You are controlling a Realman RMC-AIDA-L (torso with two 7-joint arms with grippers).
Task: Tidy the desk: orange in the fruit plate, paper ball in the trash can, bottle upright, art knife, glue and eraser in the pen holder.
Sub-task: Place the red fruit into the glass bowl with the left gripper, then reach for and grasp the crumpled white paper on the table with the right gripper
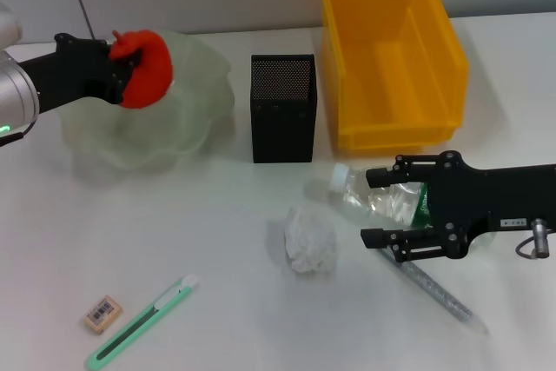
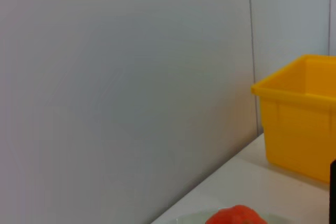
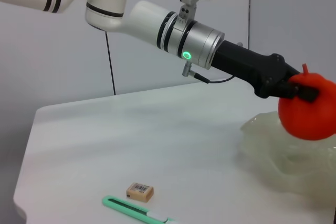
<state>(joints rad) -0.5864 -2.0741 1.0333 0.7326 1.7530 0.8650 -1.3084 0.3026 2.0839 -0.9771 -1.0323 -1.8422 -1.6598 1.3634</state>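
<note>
A: What is at the upper left of the frame?
B: The left gripper (image 1: 124, 71) holds the orange (image 1: 146, 69) above the fruit plate (image 1: 195, 115).
A: And lower right?
B: The right gripper (image 1: 375, 208), jaws wide, is above the lying bottle (image 1: 382, 197).

White table (image 1: 217, 319) bears plate (image 1: 200, 119), holder (image 1: 282, 119), bin (image 1: 391, 119), bottle (image 1: 382, 197), paper ball (image 1: 311, 241), knife (image 1: 143, 321), eraser (image 1: 103, 314), glue (image 1: 439, 294)

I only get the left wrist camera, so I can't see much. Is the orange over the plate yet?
Observer: Yes. The left gripper holds the orange over the fruit plate.
Operator: Where's the other arm?
Observer: The right gripper is above the lying bottle, jaws open.
Operator: Is the paper ball in the bin?
Observer: No. The paper ball lies on the table, in front of the pen holder.
</note>
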